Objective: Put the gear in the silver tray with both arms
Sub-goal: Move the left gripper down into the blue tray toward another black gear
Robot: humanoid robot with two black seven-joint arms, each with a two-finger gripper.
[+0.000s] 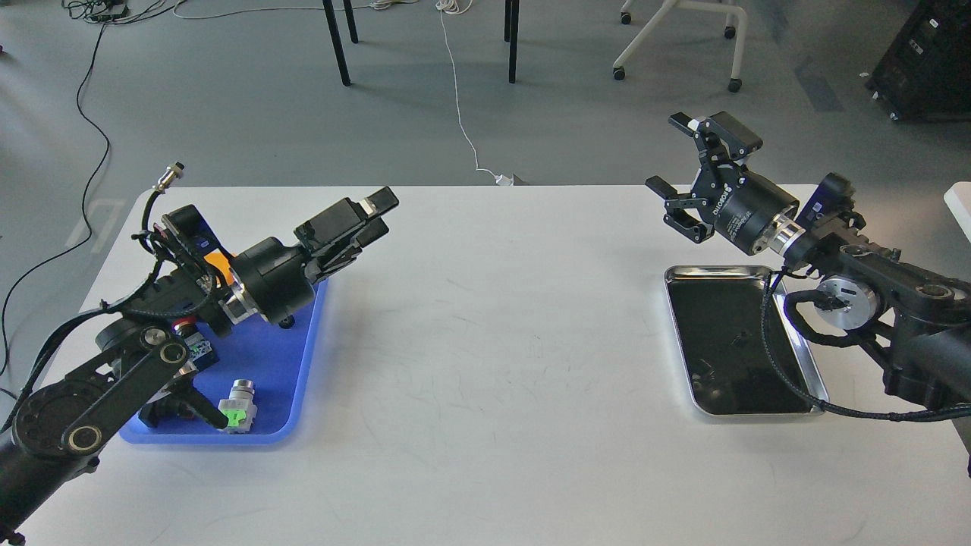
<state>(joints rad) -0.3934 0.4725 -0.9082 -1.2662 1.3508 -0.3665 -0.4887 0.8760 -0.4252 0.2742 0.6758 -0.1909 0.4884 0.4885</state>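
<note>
The silver tray [677, 311] lies on the right of the white table, and I see nothing in it but dark reflections. My right gripper [672, 155] is open and empty, raised beyond the tray's far left corner. My left gripper [377, 214] points right, above the far right corner of the blue tray [262, 371]. It is seen side-on, so I cannot tell its fingers apart. A small black round part [286, 322], probably the gear, peeks out from under my left wrist on the blue tray.
The blue tray also holds a green-and-silver switch [237, 410], an orange block [218, 265] mostly hidden by my left arm, and other switches. A black cable loops over the silver tray's right rim. Chair and table legs stand on the floor beyond the table.
</note>
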